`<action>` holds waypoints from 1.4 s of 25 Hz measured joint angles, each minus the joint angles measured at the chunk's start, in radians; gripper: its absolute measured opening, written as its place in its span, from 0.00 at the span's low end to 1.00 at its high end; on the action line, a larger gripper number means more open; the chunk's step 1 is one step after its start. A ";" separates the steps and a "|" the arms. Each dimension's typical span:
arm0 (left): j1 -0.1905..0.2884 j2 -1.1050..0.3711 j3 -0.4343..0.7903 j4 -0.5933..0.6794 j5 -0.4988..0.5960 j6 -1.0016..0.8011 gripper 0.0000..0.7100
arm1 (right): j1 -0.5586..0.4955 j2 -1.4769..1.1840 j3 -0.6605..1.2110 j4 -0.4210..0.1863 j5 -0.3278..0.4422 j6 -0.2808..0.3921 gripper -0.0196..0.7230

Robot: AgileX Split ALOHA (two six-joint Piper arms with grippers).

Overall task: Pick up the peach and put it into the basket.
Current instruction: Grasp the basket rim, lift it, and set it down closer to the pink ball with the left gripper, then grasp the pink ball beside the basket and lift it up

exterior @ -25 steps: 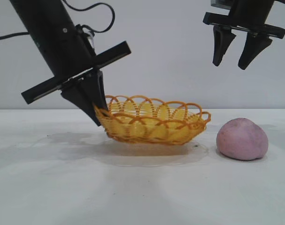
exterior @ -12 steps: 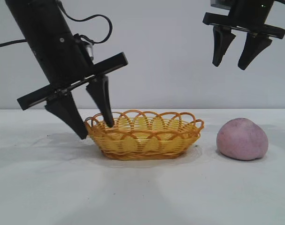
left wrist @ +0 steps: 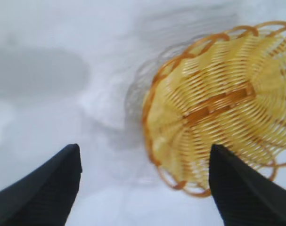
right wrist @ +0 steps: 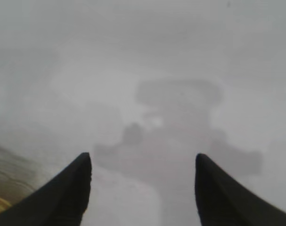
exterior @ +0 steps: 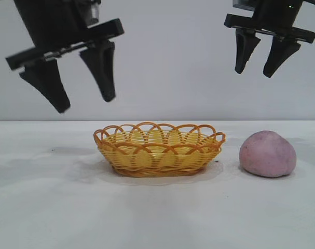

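Note:
The pink-mauve peach [exterior: 268,154] lies on the white table at the right. The yellow and orange woven basket [exterior: 158,149] sits flat at the table's middle, empty; it also shows in the left wrist view [left wrist: 218,108]. My left gripper [exterior: 84,104] hangs open and empty above the table, up and to the left of the basket, touching nothing. In its wrist view [left wrist: 145,150] the basket's end lies between and beyond the fingers. My right gripper [exterior: 256,72] hangs open and empty high above the gap between basket and peach. Its wrist view [right wrist: 143,157] shows bare table, its own shadow and a faint edge of the basket.
The white table [exterior: 53,207] spreads wide in front of and to the left of the basket. A plain white wall stands behind. A faint edge of the basket shows at the side of the right wrist view [right wrist: 1,197].
My left gripper let go of the basket's left rim, opened and rose up and away. The basket dropped from tilted to flat and shifted left. The right arm and peach have not moved.

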 joint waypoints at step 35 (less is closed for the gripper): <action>0.348 -0.749 0.328 0.268 0.343 -0.103 0.70 | 0.000 0.000 0.000 0.000 0.052 0.002 0.57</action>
